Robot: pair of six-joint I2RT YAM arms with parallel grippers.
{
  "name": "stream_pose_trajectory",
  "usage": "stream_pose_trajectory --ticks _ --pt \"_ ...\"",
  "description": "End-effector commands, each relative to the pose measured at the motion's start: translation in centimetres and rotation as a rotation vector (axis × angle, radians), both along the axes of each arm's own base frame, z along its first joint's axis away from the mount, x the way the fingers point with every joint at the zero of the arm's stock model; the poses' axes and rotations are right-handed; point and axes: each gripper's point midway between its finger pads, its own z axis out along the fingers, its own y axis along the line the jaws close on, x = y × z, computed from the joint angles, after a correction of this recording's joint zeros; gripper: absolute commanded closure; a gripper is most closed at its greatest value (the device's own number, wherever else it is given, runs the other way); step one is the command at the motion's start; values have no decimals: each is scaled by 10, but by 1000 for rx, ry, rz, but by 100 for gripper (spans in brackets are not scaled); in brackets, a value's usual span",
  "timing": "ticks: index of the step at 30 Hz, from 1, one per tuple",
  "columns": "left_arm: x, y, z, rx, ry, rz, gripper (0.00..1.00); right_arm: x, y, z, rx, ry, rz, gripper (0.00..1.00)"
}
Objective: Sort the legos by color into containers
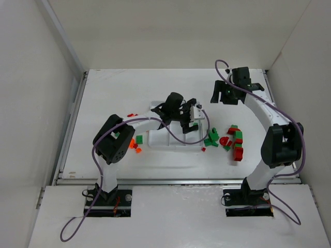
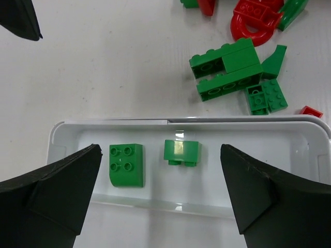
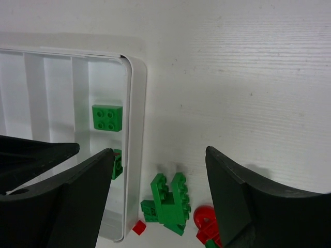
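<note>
Green brick point(image 3: 107, 118) inside the tray point(image 3: 137, 103), loose green pieces point(image 3: 168, 204) just outside, tool point(image 3: 158, 152) jaws wide apart.

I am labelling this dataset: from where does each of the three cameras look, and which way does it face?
Top external: above and behind the bases, looking down on the table; the left arm and right arm show whole, the left over the tray.
Left wrist: looks down at a slant into a compartment with two green legos; left fingers at both lower corners.
Right wrist: faces the tray's corner and table; right fingers show.
Shared: both wrist views see that compartment and the loose green pile.
</note>
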Motion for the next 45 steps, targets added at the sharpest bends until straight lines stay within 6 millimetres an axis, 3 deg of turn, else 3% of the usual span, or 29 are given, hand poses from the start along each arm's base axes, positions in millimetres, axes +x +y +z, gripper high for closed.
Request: stream_pose_trajectory --ticks 1,6,7,10,12,16,18,21,27,29,30,31,34,40,45 --pt "8 -2 29 -18 -88 8 1 5 -3 18 -34 -49 9 23" --pt "17 10 55 -61 -115 131 1 -8 -7 12 -53 -15 12 23" --pt "18 11 74 -98 -116 165 1 -11 -8 12 -53 -13 12 23" --pt "31 27 94 -133 -138 290 1 -28 -9 -5 -53 41 5 24" --pt "44 39 102 -148 -134 392 1 -42 -11 -19 -52 92 -5 25" --pt "69 66 117 -174 -132 558 1 -58 -8 -29 -59 133 -36 25" --pt "74 75 131 -201 -151 593 1 -69 -2 -41 -91 182 -27 25" --pt "76 89 137 -209 -160 617 1 -82 7 -53 -65 230 -28 29" --pt "91 134 129 -242 -74 718 1 -70 16 -48 10 219 -113 50" --pt "87 145 143 -279 -84 720 1 -61 13 -42 -10 227 -137 55" --pt "81 150 131 -269 -66 706 1 -59 13 -42 -14 240 -137 56" --pt "73 151 139 -284 -89 680 1 -62 7 -45 -52 266 -158 57" --pt "63 152 130 -282 -80 640 1 -56 2 -50 -98 292 -147 57" --pt "48 151 120 -260 -4 638 1 -62 12 -59 -137 328 -42 49" --pt "67 170 137 -301 12 826 1 -51 14 -56 -136 275 -7 44"
